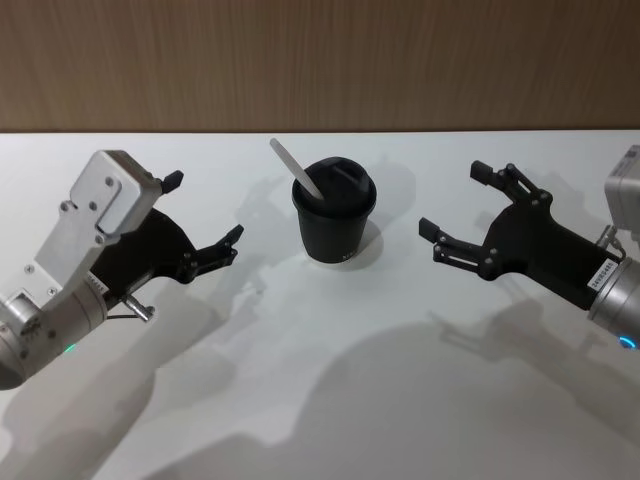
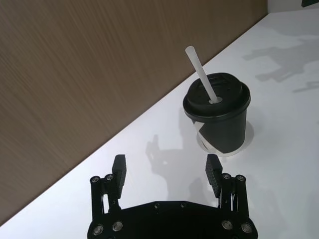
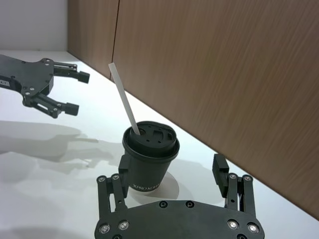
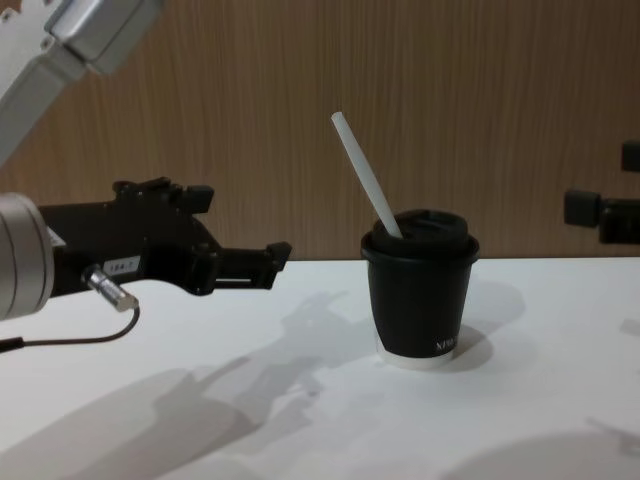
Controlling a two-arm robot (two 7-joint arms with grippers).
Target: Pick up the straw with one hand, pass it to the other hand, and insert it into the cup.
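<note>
On the white tabletop (image 1: 320, 400), the left gripper (image 1: 205, 215) at nine o'clock and right gripper (image 1: 455, 208) at three flank the cup (image 1: 334, 218), both spread wide and empty, roughly equidistant; the straw (image 1: 295, 168) stands in the lid, leaning toward eleven o'clock.

white straw (image 1: 296, 169) stands tilted in the lid of the upright black cup (image 1: 335, 225).

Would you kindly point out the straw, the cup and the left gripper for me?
straw (image 4: 364, 183), chest view, on the mid-shaft above the lid.
cup (image 4: 418, 302), chest view, on the black side wall.
left gripper (image 1: 205, 215), head view, midway between its open fingertips.
</note>
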